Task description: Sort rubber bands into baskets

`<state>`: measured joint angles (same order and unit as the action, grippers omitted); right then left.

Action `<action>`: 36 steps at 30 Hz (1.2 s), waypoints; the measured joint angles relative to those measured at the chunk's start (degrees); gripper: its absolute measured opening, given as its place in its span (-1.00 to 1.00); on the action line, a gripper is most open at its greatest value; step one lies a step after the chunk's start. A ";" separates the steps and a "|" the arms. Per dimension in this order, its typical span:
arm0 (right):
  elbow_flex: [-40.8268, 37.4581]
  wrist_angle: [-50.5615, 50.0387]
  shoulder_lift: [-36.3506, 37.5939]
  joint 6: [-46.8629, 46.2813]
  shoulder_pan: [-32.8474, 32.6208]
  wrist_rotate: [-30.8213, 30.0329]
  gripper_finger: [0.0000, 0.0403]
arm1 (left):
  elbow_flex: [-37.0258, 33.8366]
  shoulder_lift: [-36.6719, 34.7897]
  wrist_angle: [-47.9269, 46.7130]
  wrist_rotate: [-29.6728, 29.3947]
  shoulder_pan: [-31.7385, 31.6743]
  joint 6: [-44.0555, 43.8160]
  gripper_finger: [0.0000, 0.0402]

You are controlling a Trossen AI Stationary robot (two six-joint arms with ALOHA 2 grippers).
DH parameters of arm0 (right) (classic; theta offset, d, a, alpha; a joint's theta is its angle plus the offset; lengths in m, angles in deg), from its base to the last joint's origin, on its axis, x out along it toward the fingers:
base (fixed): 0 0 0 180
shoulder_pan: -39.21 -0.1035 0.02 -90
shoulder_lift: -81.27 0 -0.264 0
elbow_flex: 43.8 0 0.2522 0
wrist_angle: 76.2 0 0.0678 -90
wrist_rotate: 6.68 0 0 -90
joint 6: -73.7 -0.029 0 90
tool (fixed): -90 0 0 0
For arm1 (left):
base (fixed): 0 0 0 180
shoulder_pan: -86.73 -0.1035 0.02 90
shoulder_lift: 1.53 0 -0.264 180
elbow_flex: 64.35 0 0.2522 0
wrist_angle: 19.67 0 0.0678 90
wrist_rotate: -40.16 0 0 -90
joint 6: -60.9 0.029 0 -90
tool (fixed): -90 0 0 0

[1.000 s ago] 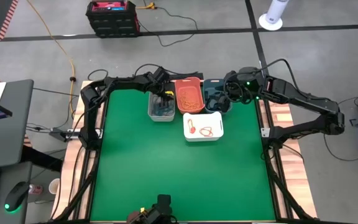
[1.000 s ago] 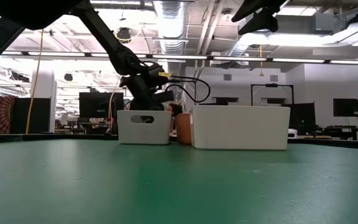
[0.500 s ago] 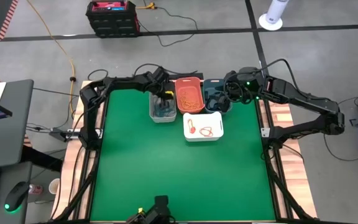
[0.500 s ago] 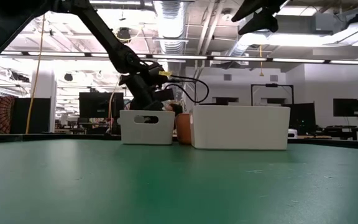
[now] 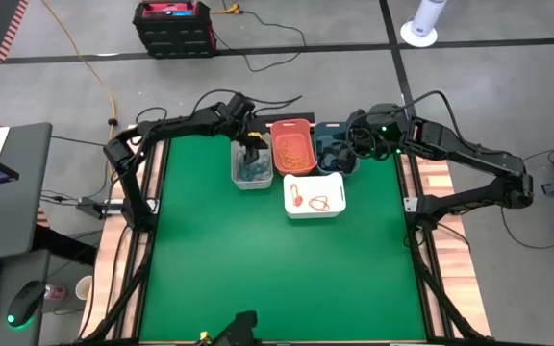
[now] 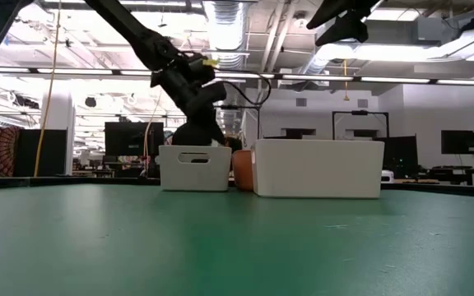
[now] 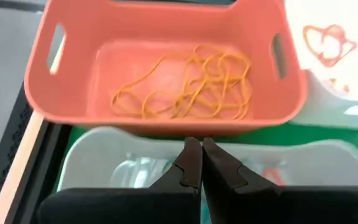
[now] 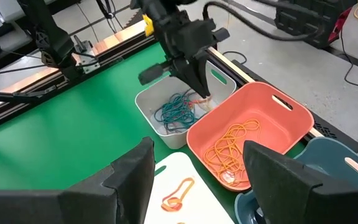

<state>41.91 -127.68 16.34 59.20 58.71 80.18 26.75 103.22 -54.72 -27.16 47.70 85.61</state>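
Four baskets stand at the table's far middle: a light grey one (image 5: 250,165) with teal rubber bands (image 8: 178,112), a coral one (image 5: 293,147) with yellow-orange bands (image 7: 191,87), a dark slate-blue one (image 5: 335,154), and nearer, a white one (image 5: 314,195) with red-orange bands (image 5: 317,201). My left gripper (image 7: 197,163) is shut and points down over the grey basket's edge beside the coral basket (image 8: 253,134). A thin pale-orange strand (image 8: 200,104) shows at its fingertips. My right gripper (image 8: 197,186) hangs open above the slate-blue basket. My left gripper points down over the grey basket with its fingertips shut together. In the right wrist view a thin strand (image 8: 200,104) shows right at the tips. Whether the fingers have it between them, I cannot tell.
The baskets stand close together, the grey and coral ones side by side. The green table top (image 5: 277,279) lies bare on the near side of the white basket. Cables (image 5: 277,101) trail behind the baskets at the far edge.
My left gripper has risen from inside the grey basket to just above its rim, and the arm behind it has lifted higher. My right gripper has kept still.
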 joint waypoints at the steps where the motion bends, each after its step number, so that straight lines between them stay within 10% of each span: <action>1: 0.00 0.00 -0.01 0.41 0.00 0.00 0.34 | 0.00 -0.42 0.22 0.50 0.14 -0.76 -1.00; 11: 0.00 0.00 0.01 2.37 0.00 0.16 0.34 | 0.07 1.77 -7.71 -12.55 1.80 -6.80 -0.94; 24: 0.00 0.00 -0.01 1.02 0.00 1.28 0.34 | 0.02 7.98 -1.30 -17.54 1.85 0.00 -0.16; 36: 0.00 -0.02 -0.01 0.80 -0.02 1.27 0.34 | 0.04 6.10 -1.51 -20.47 2.88 4.76 -0.26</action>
<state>41.91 -127.70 16.32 60.00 58.69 81.45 26.79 109.31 -56.23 -47.63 50.57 90.37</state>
